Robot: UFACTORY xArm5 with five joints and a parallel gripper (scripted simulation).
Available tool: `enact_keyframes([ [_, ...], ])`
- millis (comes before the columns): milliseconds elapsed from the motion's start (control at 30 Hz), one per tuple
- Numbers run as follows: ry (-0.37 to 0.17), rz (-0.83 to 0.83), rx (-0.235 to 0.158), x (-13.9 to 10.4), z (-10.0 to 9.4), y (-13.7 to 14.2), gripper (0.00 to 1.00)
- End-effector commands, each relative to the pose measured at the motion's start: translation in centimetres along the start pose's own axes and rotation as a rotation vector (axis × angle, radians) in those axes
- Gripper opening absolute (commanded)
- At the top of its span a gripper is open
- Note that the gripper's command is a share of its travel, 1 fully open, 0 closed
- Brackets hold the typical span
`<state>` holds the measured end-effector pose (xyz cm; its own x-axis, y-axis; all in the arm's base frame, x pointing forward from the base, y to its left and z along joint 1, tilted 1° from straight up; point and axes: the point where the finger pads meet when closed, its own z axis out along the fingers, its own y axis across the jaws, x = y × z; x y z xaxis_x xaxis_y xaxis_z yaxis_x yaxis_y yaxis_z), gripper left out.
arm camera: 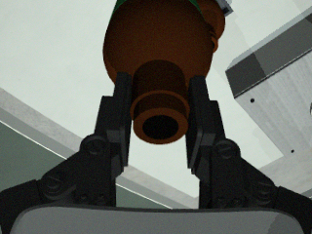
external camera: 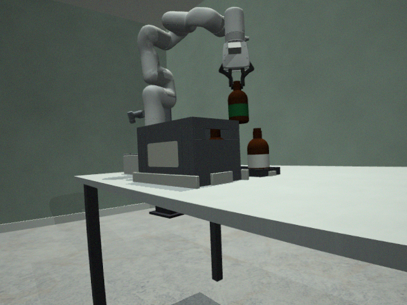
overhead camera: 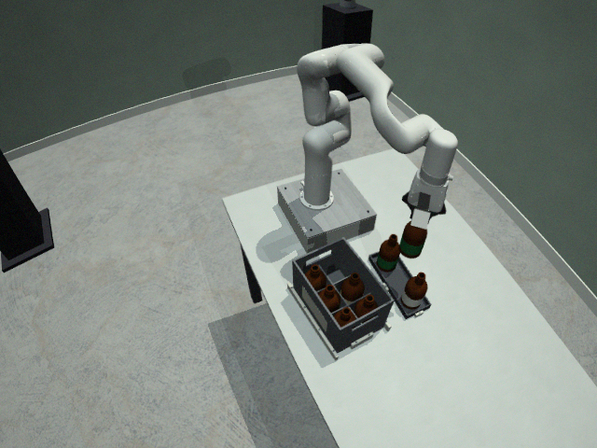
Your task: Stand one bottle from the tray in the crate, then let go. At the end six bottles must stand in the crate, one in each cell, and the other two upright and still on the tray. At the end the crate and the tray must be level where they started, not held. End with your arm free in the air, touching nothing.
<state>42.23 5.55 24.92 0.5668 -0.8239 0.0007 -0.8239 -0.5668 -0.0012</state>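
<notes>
Below my gripper (overhead camera: 419, 222) (external camera: 236, 86) (arm camera: 159, 94) spreads the white desk (overhead camera: 458, 347) (external camera: 296, 197) (arm camera: 54, 63), with dark legs (overhead camera: 251, 277) (external camera: 93, 243) reaching the mottled grey floor (overhead camera: 145, 217) (external camera: 164, 259) (arm camera: 19, 108). Low, pale strips (overhead camera: 313, 322) (external camera: 166, 180) sit on it, lower than my fingers. Well apart from me, I see a black pillar (overhead camera: 333, 29) and another dark column (overhead camera: 17, 217) in the top view. Green walls (overhead camera: 506, 72) (external camera: 312, 82) (arm camera: 24, 158) rise beyond my gripper, edged at the foot by grey skirting (overhead camera: 120, 111) (external camera: 108, 211) (arm camera: 24, 125).
</notes>
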Motion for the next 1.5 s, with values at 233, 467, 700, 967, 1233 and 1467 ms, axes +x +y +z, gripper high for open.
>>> enact_keyframes([
  [233,0.002,0.0,0.004,0.1,-0.2,0.1,0.0],
  [467,0.002,0.0,0.004,0.3,-0.2,0.5,0.0],
  [700,0.002,0.0,0.004,0.4,-0.1,0.9,0.0],
  [967,0.002,0.0,0.003,0.8,-0.1,1.7,0.0],
  [1233,0.002,0.0,0.003,1.3,-0.1,2.9,0.0],
  [1467,0.001,0.0,0.002,1.7,-0.1,3.9,0.0],
])
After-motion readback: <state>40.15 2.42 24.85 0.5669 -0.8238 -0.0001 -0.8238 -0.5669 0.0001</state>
